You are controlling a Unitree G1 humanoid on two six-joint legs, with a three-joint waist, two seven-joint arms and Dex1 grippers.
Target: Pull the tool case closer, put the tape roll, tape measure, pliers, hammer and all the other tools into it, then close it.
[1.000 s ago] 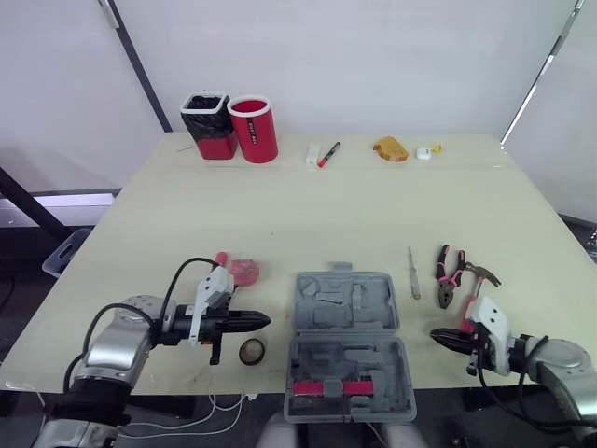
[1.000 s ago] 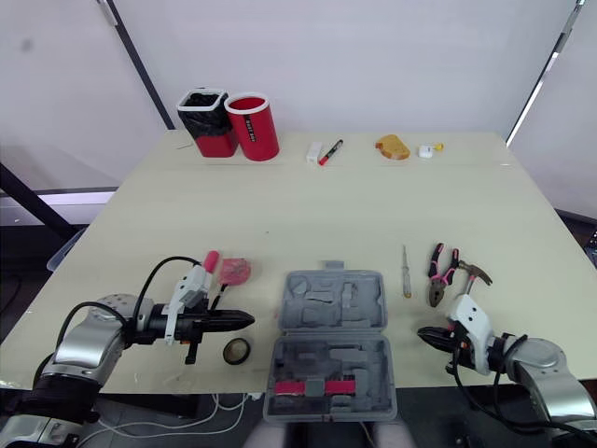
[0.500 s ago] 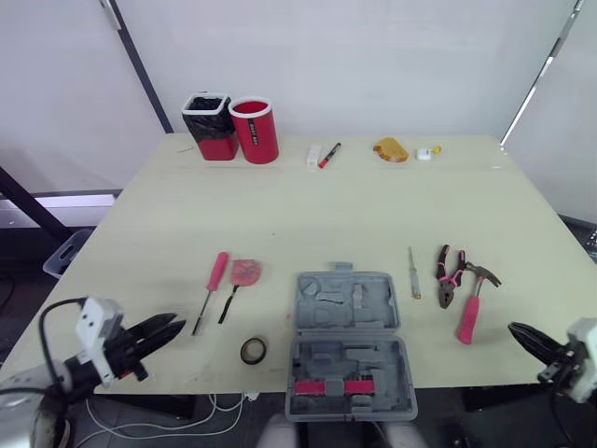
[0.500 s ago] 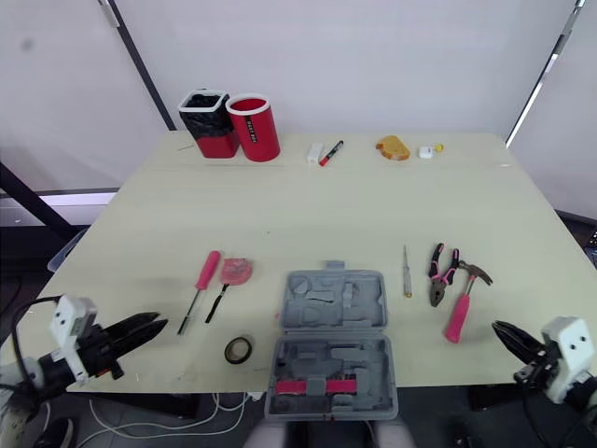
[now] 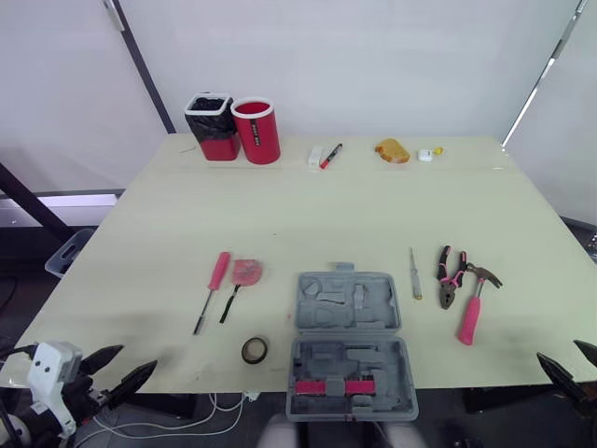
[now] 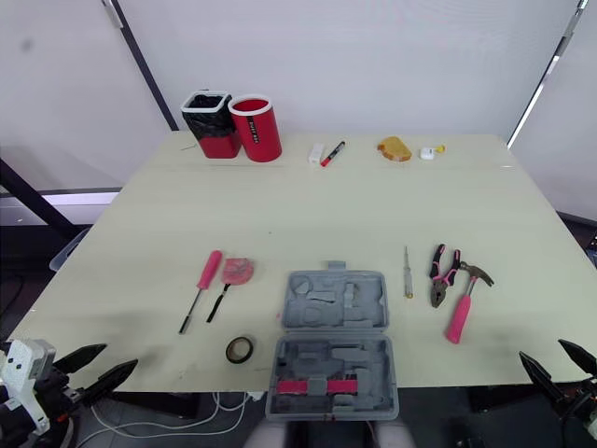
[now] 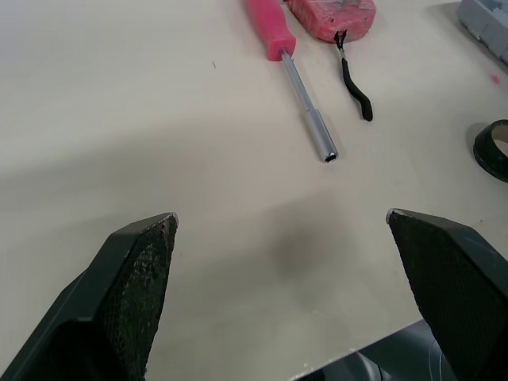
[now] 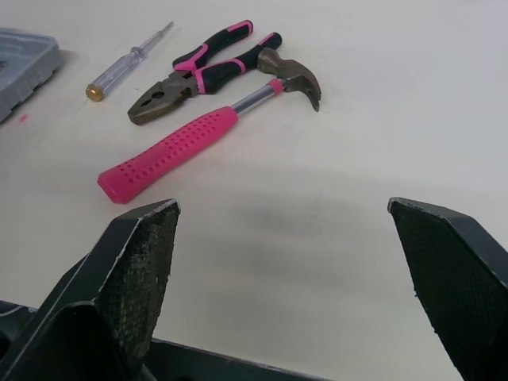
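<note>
The grey tool case (image 5: 350, 305) lies open at the table's front middle, its near half over the edge. Left of it lie the black tape roll (image 5: 254, 350), the red tape measure (image 5: 246, 272) and a pink-handled screwdriver (image 5: 213, 285). To its right lie a thin tester screwdriver (image 5: 413, 273), the pliers (image 5: 449, 277) and the pink-handled hammer (image 5: 474, 303). My left gripper (image 5: 121, 365) hangs open and empty over the table's front left part. My right gripper (image 6: 543, 351) is open and empty over the table's front right part, short of the hammer (image 8: 198, 131).
Along the back edge stand a black-lined bin (image 5: 211, 126) and a red cup (image 5: 256, 130), then a marker (image 5: 328, 155), a white block (image 5: 313, 155), a yellow lump (image 5: 391, 149) and a small white piece (image 5: 425, 154). Bare tabletop (image 5: 336, 215) spans the middle.
Both arms have drawn back toward the table's front corners, left one leftward and right one rightward. Both grippers went from shut to wide open.
</note>
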